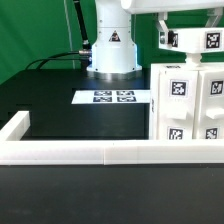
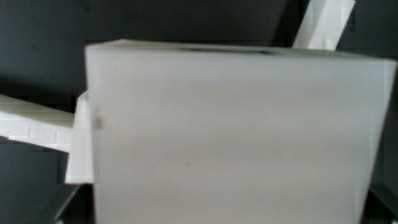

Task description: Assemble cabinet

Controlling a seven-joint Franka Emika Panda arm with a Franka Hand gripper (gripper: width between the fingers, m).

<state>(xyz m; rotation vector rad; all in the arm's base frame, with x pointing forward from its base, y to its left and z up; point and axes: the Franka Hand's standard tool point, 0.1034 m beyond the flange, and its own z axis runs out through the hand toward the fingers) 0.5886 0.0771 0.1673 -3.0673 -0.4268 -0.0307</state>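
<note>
There it was: the cabinet [image 1: 186, 100] stood upright at the exterior view's right, just behind the border rail [image 1: 80, 152] and directly beneath my gripper [image 1: 180, 25]. Up close, the plain white top of the part above it filled the wrist view. My arm reached over from above, hand pointing down. My fingers were clamped on the part above the cabinet.

No words, brand names or numbers can be read anywhere. The robot base [image 1: 112, 58] bears a small dark triangular warning sign [image 1: 113, 40], its symbol too small to make out. The marker board [image 1: 112, 97] carries four square black-and-white tags. The cabinet body [image 1: 192, 108] shows four such tags on its faces, and the white part [image 1: 192, 42] above it shows two more
</note>
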